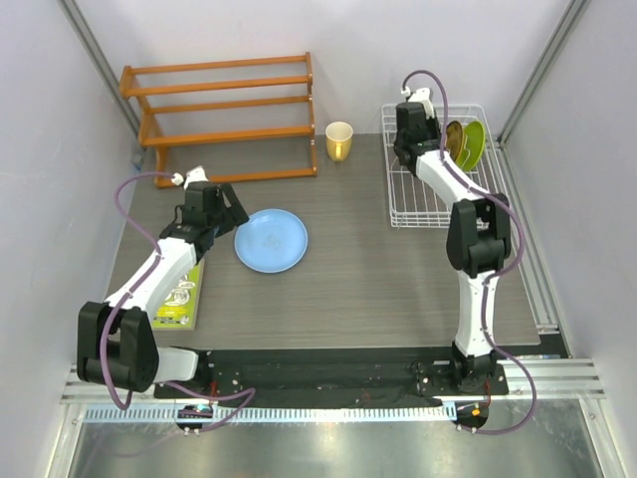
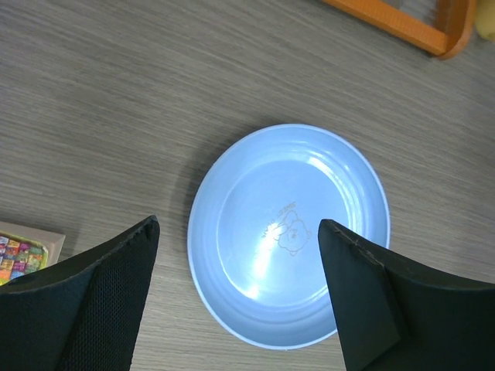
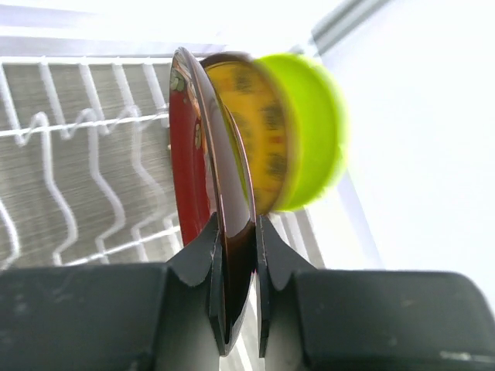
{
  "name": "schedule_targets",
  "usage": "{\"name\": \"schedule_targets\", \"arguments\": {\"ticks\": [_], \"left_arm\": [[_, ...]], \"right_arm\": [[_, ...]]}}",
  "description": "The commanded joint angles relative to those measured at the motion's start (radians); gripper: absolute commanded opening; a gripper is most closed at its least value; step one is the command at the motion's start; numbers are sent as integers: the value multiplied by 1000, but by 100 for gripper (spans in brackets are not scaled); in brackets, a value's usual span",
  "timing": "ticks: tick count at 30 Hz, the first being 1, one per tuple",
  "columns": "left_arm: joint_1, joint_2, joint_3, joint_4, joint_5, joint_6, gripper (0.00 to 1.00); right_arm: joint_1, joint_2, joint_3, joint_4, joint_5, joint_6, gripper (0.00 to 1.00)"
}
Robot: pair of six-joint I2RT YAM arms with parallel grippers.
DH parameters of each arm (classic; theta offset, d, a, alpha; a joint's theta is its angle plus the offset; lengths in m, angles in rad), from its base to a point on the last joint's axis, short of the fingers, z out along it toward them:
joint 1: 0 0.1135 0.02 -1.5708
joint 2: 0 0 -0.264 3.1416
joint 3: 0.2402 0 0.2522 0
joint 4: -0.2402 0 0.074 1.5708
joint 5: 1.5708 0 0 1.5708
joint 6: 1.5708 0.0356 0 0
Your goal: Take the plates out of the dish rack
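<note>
A large light blue plate lies flat on the table left of centre. My left gripper hangs above its back-left side, open, with nothing between the fingers; the plate fills the gap of that gripper in the left wrist view. At the back right, the white wire dish rack holds three upright plates. My right gripper is shut on the near rim of the red plate. Behind it stand the yellow-brown plate and the lime green plate.
An orange wooden shelf stands at the back left, with a yellow cup beside it. A colourful flat box lies near the left table edge under the left arm. Walls close in on both sides.
</note>
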Motion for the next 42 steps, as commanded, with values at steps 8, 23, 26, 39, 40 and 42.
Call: {"name": "schedule_targets", "arguments": {"ticks": [8, 23, 26, 39, 40, 42], "left_arm": [[0, -37, 43, 108, 236, -17, 86], [-10, 101, -81, 580, 608, -297, 86], [-20, 130, -108, 663, 630, -334, 86], [-69, 251, -153, 990, 680, -506, 82], [-70, 259, -155, 1008, 683, -514, 81], [-70, 276, -159, 1060, 691, -529, 71]], "right_arm": [[75, -494, -167, -166, -251, 241, 2], [259, -664, -563, 96, -864, 753, 2], [264, -649, -583, 152, -916, 804, 2], [290, -569, -637, 326, -1084, 953, 2], [290, -571, -646, 342, -1095, 970, 2], [290, -565, -653, 372, -1124, 987, 2]]}}
